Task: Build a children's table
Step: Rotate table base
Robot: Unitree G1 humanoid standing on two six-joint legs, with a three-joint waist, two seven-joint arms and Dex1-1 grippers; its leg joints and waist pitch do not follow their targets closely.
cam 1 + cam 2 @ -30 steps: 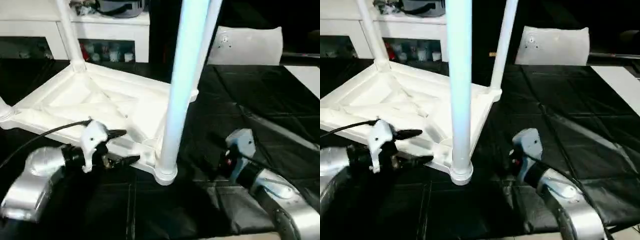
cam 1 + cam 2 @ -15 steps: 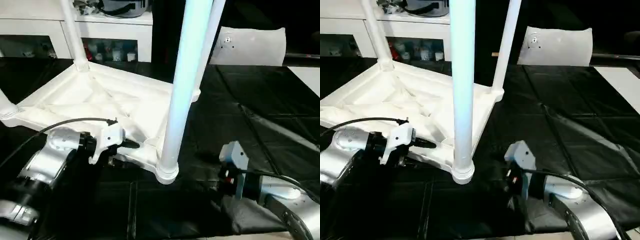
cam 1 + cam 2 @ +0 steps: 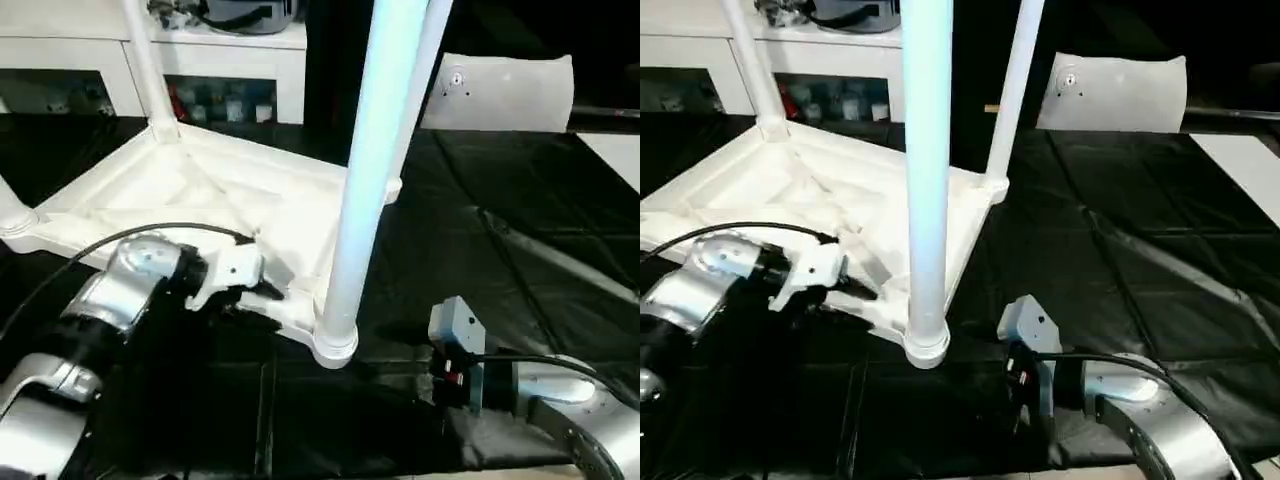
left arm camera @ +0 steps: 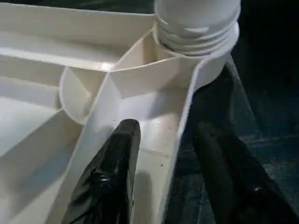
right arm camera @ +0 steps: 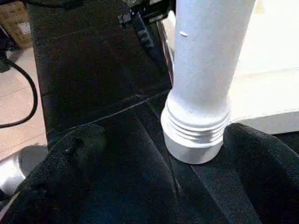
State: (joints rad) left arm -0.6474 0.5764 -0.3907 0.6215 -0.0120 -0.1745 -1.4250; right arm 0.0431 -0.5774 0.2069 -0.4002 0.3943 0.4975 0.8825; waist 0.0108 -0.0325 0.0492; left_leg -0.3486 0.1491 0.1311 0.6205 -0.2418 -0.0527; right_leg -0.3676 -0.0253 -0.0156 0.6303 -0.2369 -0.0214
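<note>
A: Where's the table?

B: The tabletop (image 3: 215, 195) lies upside down on a black, creased cloth (image 3: 500, 230). It's white moulded plastic, square, with a raised rim and slanting ribs running toward the corners. Smooth white tube legs stand up from the corner sockets; the near leg (image 3: 365, 170) rises straight out of the top of the picture and ends below in a ringed collar (image 4: 196, 23) seated in its round socket.

A: And the left gripper (image 4: 173, 177)?

B: It sits at the near rim, just beside that socket. One glossy black finger (image 4: 114, 168) lies inside the tray against the rim wall, the other is outside over the cloth, so the jaws straddle the thin plastic edge. Whether they actually pinch it I cannot tell; there looks to be a gap on the outer side.

A: The right gripper (image 5: 163, 186)?

B: Spread wide and released, grasping nothing. Its two dull, soft-looking black fingers (image 5: 261, 154) stand either side of the near leg's collar, apart from it. From the head, the silver right forearm (image 3: 560, 400) rests low on the cloth, near that corner.

A: Anything else around?

B: A flat white panel (image 3: 497, 92) stands behind, and a white shelf unit (image 3: 215, 60) at the back.
</note>
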